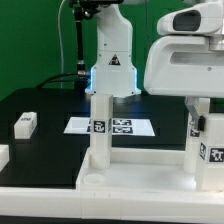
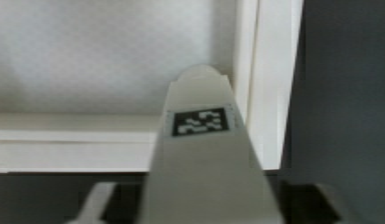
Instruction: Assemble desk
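Between the jaws sits a white square-section plastic leg with a black-and-white square tag, one jaw on each side of its upper end. Neither view shows whether they are clamped on it or just short of touching. The leg's long axis is vertical, in line with the jaws' approach. Its upper end is up in the jaws, and its lower end points straight down away from them at the large white plastic rectangular rimmed panel. The tagged face is toward the wrist camera. Whether the lower end is already seated in a socket is hidden. The panel lies flat below the jaws on the black work desk, rim up, its long side apparently running across the exterior view. Likely handling: the leg is light, stiff hard plastic with smooth, slightly slippery faces, and not fragile. It is best held on two opposite flat faces near the top, above the tag, and kept plumb so it does not bind. A second upright leg stands on the panel well aside of the jaws, toward the exterior view's left. A loose leg lies on the work desk farther that way. The marker board lies beyond the panel.
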Available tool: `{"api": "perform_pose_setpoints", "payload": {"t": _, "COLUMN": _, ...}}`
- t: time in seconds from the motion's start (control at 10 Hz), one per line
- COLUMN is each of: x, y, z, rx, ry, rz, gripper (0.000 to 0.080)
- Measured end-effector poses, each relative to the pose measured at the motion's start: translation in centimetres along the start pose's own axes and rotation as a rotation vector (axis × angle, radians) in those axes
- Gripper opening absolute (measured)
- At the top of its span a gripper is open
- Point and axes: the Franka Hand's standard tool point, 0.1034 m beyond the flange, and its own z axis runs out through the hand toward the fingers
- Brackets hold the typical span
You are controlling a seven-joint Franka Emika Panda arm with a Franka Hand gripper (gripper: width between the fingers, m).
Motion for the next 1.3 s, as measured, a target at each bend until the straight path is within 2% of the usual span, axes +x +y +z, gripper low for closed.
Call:
{"api": "perform_pose_setpoints", "payload": {"t": 0.4, "x": 0.0, "y": 0.02, "z": 0.0, "rx": 0.001, "ry": 0.0, "rz": 0.084, "gripper": 0.0288}}
{"api": "perform_pose_setpoints", "payload": {"t": 0.6, "x": 0.01, "y": 0.17, "z": 0.05, "rx": 0.012, "ry": -0.005, "rz": 0.333, "gripper": 0.0288}}
{"api": "perform_pose_setpoints", "payload": {"t": 1.3, "x": -0.02, "y": -0.03, "z": 0.03, "rx": 0.014, "ry": -0.009, "rz": 1.039, "gripper": 0.029}}
